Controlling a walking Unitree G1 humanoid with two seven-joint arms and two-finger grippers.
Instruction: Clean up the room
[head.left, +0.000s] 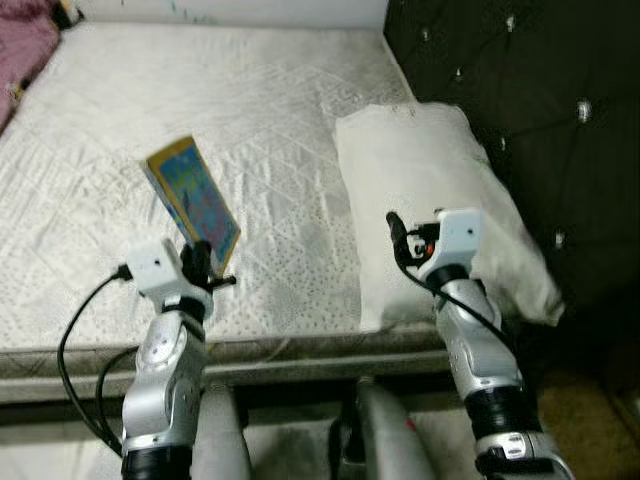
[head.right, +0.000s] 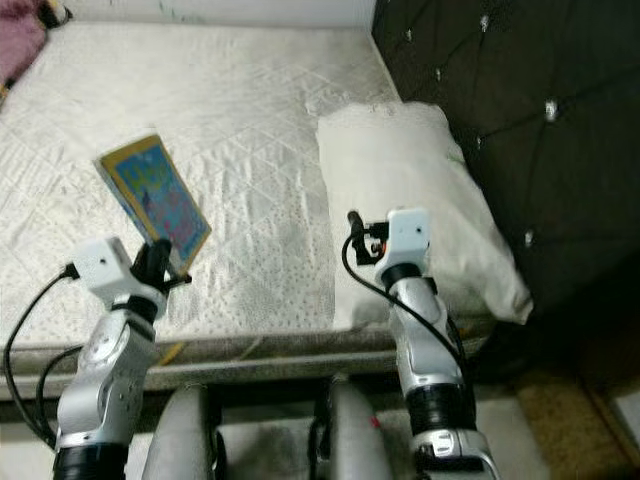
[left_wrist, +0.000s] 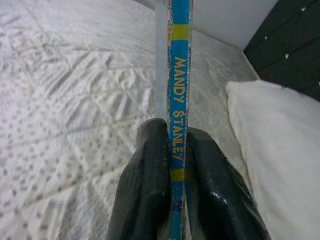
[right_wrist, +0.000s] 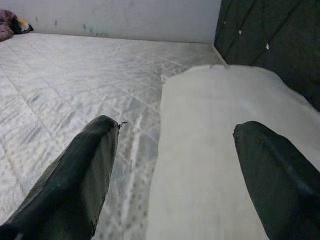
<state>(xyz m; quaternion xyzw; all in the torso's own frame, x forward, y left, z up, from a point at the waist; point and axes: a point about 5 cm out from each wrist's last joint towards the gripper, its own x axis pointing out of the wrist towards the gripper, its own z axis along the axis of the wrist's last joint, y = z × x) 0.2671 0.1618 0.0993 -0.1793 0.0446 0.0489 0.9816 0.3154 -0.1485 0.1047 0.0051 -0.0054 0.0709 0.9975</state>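
White quilted mattress (head.left: 250, 120) fills the scene, dark tufted headboard (head.left: 520, 110) along its right side. Cream rectangular pillow (head.left: 440, 200) lies at the near right corner against the headboard. Left gripper (left_wrist: 175, 165) clamped on a thin blue picture book with yellow trim (head.left: 192, 200), spine reading "MANDY STANLEY", held tilted above the mattress's near edge. Right gripper (right_wrist: 175, 165) with fingers spread wide, holding nothing, poised over the pillow's near end. Pink fabric (head.left: 25, 50) at the far left corner.
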